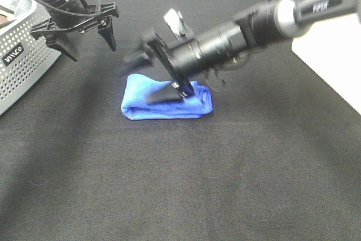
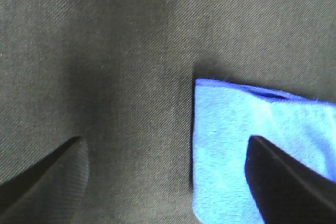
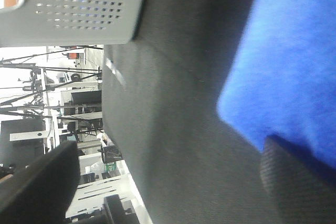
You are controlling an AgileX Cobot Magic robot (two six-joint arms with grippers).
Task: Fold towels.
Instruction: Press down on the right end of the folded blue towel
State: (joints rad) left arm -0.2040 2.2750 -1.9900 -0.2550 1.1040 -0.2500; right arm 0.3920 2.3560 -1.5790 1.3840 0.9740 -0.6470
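Seeing blue towel folded mid-table; my right gripper over it, left gripper raised, fingers wide, empty. Next: withdraw arms.

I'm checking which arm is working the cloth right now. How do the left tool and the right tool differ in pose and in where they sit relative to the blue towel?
The left tool hangs raised over bare black cloth, off to the side of the blue towel; the right tool is low, one finger on the towel. The left tool points downward; the right tool lies tilted on its side. Both stand open and hold nothing.

Towel mid-table, basket at left edge
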